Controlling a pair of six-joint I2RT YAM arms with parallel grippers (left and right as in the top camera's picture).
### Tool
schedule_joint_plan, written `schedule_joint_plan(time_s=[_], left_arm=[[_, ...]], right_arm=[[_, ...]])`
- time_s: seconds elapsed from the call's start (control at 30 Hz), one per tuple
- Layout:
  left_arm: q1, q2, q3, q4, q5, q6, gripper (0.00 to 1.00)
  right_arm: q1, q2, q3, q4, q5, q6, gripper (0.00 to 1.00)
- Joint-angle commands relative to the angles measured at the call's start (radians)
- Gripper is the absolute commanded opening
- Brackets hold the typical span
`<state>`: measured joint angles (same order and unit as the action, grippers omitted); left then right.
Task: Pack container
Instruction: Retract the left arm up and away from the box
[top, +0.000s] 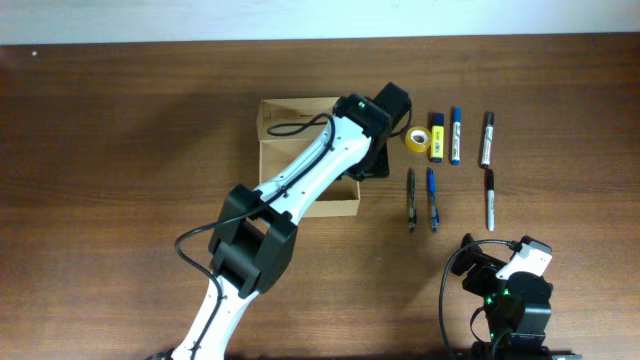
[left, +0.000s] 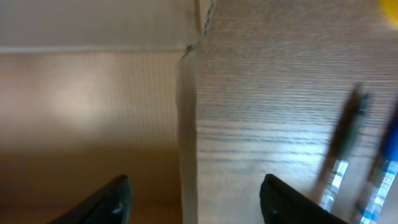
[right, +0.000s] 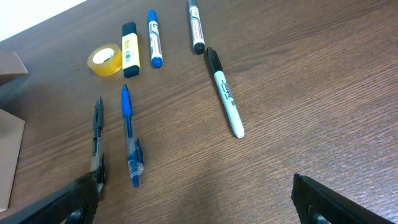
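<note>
Fingers of right gripper spread wide, nothing between; 5 o'clock on table. Toward 12 o'clock from it: black pen, blue pen, thin marker, lying parallel, apart. Beyond, second row: tape just beside highlighter, then blue marker, black marker. Container open, at 9 o'clock of pens. Left gripper astride its 3 o'clock wall, parted, one finger inside, one outside, gripping nothing. Wrist view blurred; contact with wall not discernible.
</note>
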<state>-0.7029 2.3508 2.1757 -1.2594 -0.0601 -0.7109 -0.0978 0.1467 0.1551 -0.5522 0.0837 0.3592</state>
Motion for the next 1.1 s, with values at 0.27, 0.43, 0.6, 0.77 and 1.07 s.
schedule_joint_plan(time_s=[0.27,0.43,0.6,0.77,1.07], left_arm=[[0.035,0.000,0.483,-0.320,-0.164,0.135,0.71],[0.108,-0.001,0.643,-0.428,-0.212,0.195,0.71],[0.226,-0.057,0.659,-0.428,-0.199,0.264,0.77],[0.386,-0.124,0.659,-0.428,-0.199,0.336,0.80],[0.707,-0.150,0.628,-0.428,-0.187,0.372,0.97]], right_arm=[[-0.008,-0.009,-0.007,0.000,-0.002,-0.003,0.99],[-0.008,-0.008,-0.007,0.000,-0.002,-0.003,0.99],[-0.008,-0.009,-0.007,0.000,-0.002,-0.003,0.99],[-0.008,-0.008,-0.007,0.011,0.000,-0.003,0.99],[-0.008,-0.006,0.042,0.095,-0.190,0.021,0.99]])
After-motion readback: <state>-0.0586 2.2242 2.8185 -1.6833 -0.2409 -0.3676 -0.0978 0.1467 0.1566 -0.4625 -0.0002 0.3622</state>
